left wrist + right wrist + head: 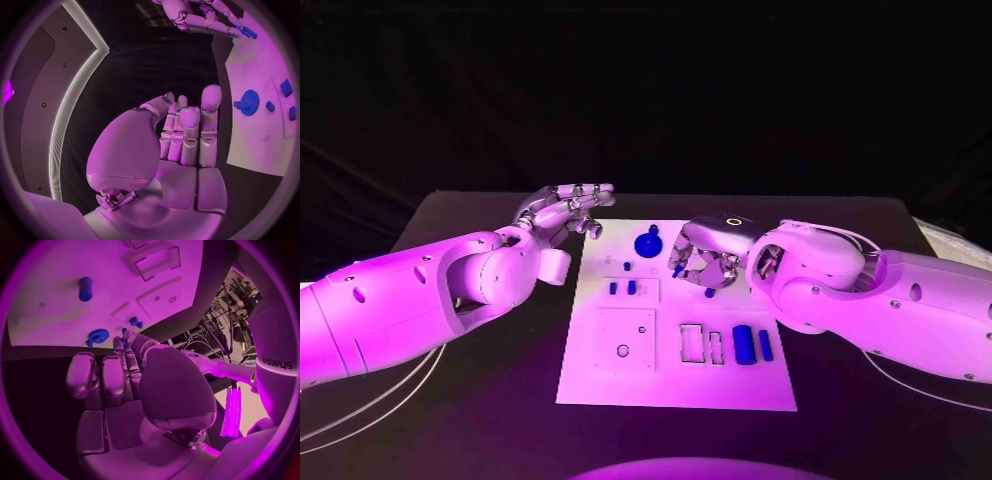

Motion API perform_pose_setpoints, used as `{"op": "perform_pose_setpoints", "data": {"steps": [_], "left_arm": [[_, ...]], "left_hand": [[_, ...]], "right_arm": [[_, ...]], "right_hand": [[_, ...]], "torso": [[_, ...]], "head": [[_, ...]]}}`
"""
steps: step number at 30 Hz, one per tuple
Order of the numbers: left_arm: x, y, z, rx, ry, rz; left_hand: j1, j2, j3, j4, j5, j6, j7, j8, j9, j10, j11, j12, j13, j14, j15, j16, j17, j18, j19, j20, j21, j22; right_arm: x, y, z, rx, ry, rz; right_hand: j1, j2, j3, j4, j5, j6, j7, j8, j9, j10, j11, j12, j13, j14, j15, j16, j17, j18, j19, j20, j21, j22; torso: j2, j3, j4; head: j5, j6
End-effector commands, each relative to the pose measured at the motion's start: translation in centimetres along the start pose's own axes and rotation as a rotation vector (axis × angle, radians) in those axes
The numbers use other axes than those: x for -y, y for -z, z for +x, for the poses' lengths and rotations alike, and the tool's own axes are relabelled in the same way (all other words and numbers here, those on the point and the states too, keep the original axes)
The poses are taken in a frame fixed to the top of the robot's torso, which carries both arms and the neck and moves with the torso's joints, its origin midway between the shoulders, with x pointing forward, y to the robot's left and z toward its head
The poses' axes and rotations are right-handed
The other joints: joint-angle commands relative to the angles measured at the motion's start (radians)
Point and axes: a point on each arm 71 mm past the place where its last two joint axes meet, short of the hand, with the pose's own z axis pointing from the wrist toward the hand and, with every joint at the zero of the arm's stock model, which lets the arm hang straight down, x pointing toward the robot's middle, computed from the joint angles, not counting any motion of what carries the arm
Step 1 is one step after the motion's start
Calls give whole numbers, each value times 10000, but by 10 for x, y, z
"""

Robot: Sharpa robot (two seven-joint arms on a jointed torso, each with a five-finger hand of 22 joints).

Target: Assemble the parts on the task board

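Blue parts [743, 344] mostly loose on the white task board [733, 395], a gear [648, 242] near its far edge, so assembly judged barely begun; left hand [564, 212] empty, fingers straight beside the board; right hand [705, 256] curled over a small blue piece [679, 270], grip uncertain.

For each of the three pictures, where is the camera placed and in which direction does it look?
Head view: on the robot's head, looking down at the task board; both arms, left robot hand and right robot hand show.
Left wrist view: behind the left robot hand, facing the board's edge with the blue gear.
Right wrist view: behind the right robot hand, facing the board.
Shared: all three show the blue gear.
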Motion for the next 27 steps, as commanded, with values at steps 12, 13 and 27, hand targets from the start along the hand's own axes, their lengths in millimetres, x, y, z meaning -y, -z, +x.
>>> {"op": "perform_pose_setpoints", "data": {"steps": [12, 13, 27], "left_arm": [[0, -1, 10, -228, 214, 49], [0, -1, 10, -242, 220, 46], [-1, -2, 13, -358, 264, 1]], "left_hand": [[38, 36, -20, -57, 36, -58, 7, 66, -9, -75, -10, 68, 13, -72, 6, 42, -11, 193, -57, 3, -23, 4], [38, 36, -20, -57, 36, -58, 7, 66, -9, -75, -10, 68, 13, -72, 6, 42, -11, 193, -57, 3, -23, 4], [31, 38, -24, -53, 37, -59, 10, 68, -9, -80, -7, 74, 14, -70, 7, 49, -3, 197, -65, 3, -48, -14]], "right_arm": [[-32, -11, 43, -1034, -525, -1005], [-33, -11, 45, -1075, -552, -1028], [-37, -19, 62, -1458, -459, -1113]], "right_hand": [[0, 35, 106, -45, -68, -87, 106, -15, -4, -46, 110, -120, -3, 324, 63, 77, 4, -74, 79, 18, 32, 2], [1, 35, 109, -48, -69, -90, 109, -17, -4, -48, 112, -124, -3, 323, 65, 76, 2, -72, 74, 19, 27, -6], [-3, 65, 126, -48, -72, -99, 122, -24, -2, -45, 121, -136, 0, 322, 72, 75, -4, -67, 57, 25, 15, -30]], "torso": [[-2, -2, -1], [-3, -6, 1], [-5, -3, 2]], "head": [[198, -200], [195, -215], [208, -323]]}}
